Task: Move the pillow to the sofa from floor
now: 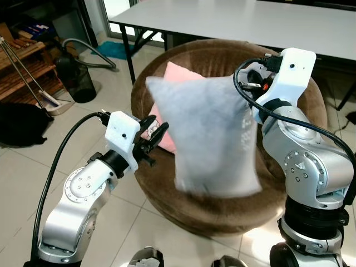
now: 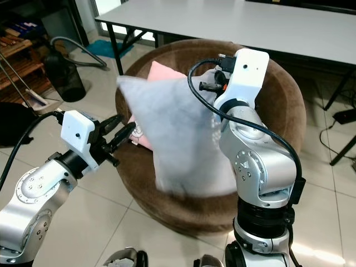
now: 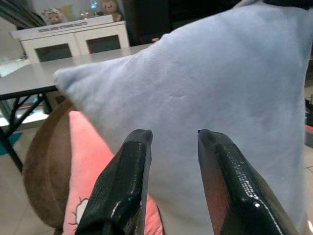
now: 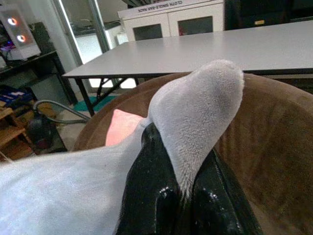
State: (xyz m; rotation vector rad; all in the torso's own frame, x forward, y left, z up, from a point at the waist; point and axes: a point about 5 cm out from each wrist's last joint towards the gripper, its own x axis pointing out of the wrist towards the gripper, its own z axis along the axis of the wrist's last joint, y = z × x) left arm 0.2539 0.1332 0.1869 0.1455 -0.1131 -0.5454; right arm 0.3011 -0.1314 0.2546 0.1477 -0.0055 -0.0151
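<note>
The grey pillow (image 1: 208, 139) hangs upright, long axis vertical, above the front rim of the round brown sofa (image 1: 303, 111), where a pink cushion (image 1: 175, 75) already lies. To its left the left gripper (image 1: 153, 136) waits with jaws apart, just beside the pillow's side. The right gripper (image 4: 183, 196) is clamped on its upper corner, so the open seat lies straight ahead and below.

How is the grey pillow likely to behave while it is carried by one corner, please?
The grey pillow probably hangs floppy: it droops from the corner pinched by the right gripper. It seems light, since one pinch holds it. Its plush cover looks grippy, so slipping seems unlikely.
</note>
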